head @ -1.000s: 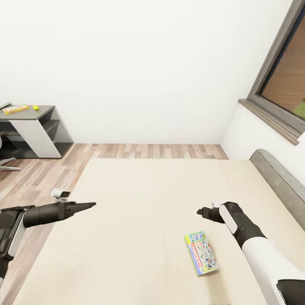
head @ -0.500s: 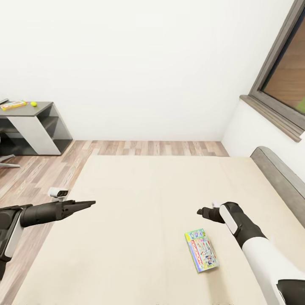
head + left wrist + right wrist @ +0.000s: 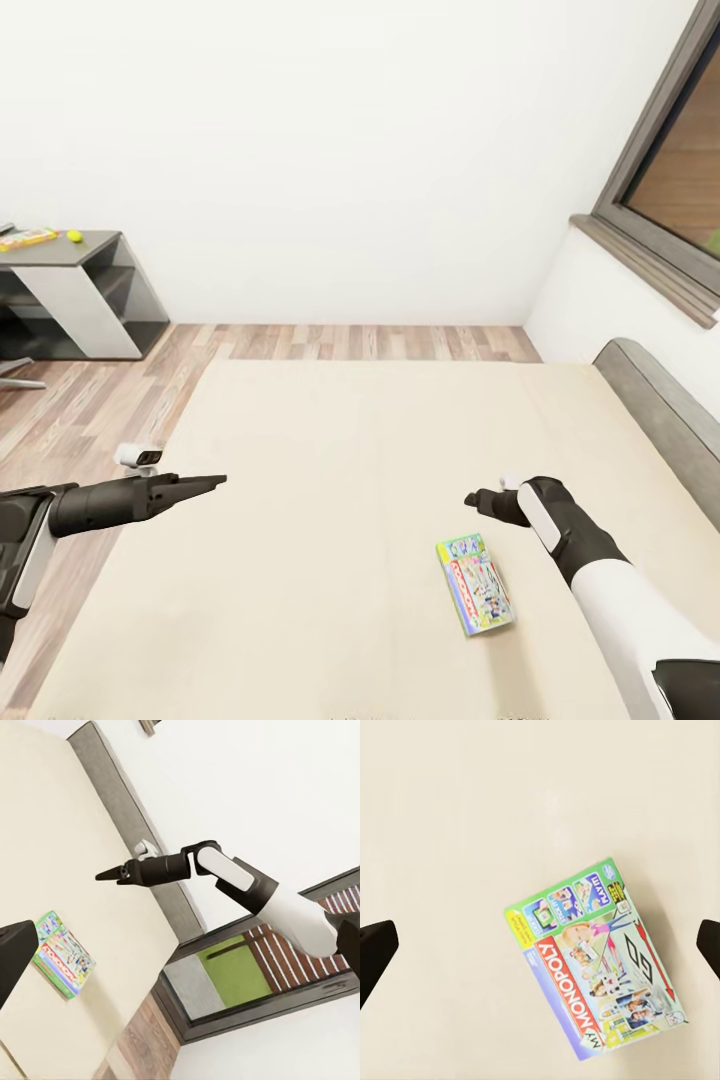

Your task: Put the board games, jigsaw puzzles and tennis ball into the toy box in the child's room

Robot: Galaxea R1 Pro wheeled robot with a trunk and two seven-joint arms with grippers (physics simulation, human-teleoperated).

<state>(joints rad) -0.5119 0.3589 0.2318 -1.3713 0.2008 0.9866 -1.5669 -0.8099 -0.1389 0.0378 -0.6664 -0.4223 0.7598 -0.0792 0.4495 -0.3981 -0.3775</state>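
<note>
Head view, near to far. One board game [image 3: 475, 585] lies flat on the cream mattress of the bed [image 3: 330, 470], toward the robot's right, long side running away from the camera and slightly skewed; in the right wrist view the same board game [image 3: 594, 958] shows a green-bordered cover printed "My Monopoly", resting on bare mattress, nothing touching it. Right pincer [image 3: 472, 499] hangs over the mattress just beyond the game's far end and a little to its right, clear of it; two dark finger tips sit at opposite edges of the right wrist view, so it reads as wide open and empty. Left pincer [image 3: 215, 483] is held out over the bed's left side, well apart from the game, fingers spread wide open, carrying nothing. Grey headboard [image 3: 665, 420] runs along the bed's right edge. Beyond the bed, wood-plank floor [image 3: 370, 342] meets a white wall; a grey-framed window [image 3: 672, 190] stands at far right. Far left, a dark-topped side unit [image 3: 75, 290] carries a small yellow-green tennis ball [image 3: 74, 236] and, just beside it, a flat bright-coloured item too small to identify.
</note>
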